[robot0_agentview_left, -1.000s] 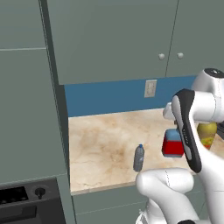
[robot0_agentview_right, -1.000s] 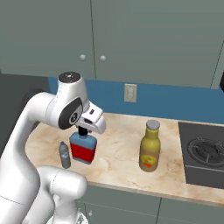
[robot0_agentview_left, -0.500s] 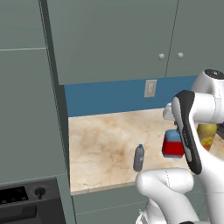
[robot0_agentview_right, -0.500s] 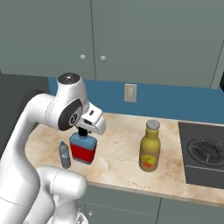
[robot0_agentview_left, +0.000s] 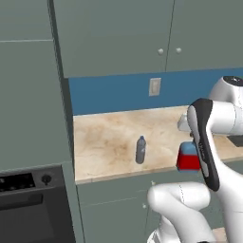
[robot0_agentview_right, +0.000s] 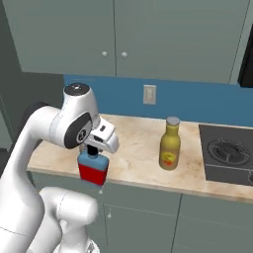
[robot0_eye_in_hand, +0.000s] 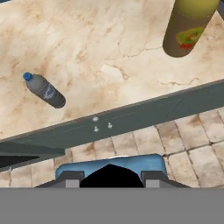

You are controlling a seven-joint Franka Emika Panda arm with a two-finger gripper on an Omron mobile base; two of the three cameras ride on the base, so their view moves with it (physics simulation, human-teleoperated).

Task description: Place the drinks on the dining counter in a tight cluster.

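My gripper point(robot0_agentview_right: 93, 147) is shut on the black cap of the squat blue bottle point(robot0_agentview_right: 93, 169) with the red label. It holds the bottle upright at the front edge of the beige wall counter point(robot0_agentview_right: 138, 163). In the hand view the gripper point(robot0_eye_in_hand: 110, 177) looks down over the blue bottle point(robot0_eye_in_hand: 109, 165) onto the counter's front edge and the floor tiles. The arm partly hides the blue bottle point(robot0_agentview_left: 188, 156) in the left base view. On the counter stand the amber bottle point(robot0_agentview_right: 170, 144) point(robot0_eye_in_hand: 189, 26) and the slim water bottle point(robot0_agentview_left: 140, 149) point(robot0_eye_in_hand: 44, 90). The dining counter is out of view.
A black cooktop point(robot0_agentview_right: 228, 154) sits at the counter's right end. Grey upper cabinets point(robot0_agentview_right: 123, 37) hang over the blue backsplash with its outlet point(robot0_agentview_right: 149, 94). At the left are a tall grey cabinet point(robot0_agentview_left: 28, 95) and a dark oven point(robot0_agentview_left: 26, 199). Cabinet doors point(robot0_agentview_right: 148, 222) run below.
The whole picture has shifted in both base views, so the camera moved with the base. The held blue bottle now sits at the counter's front edge rather than over its top.
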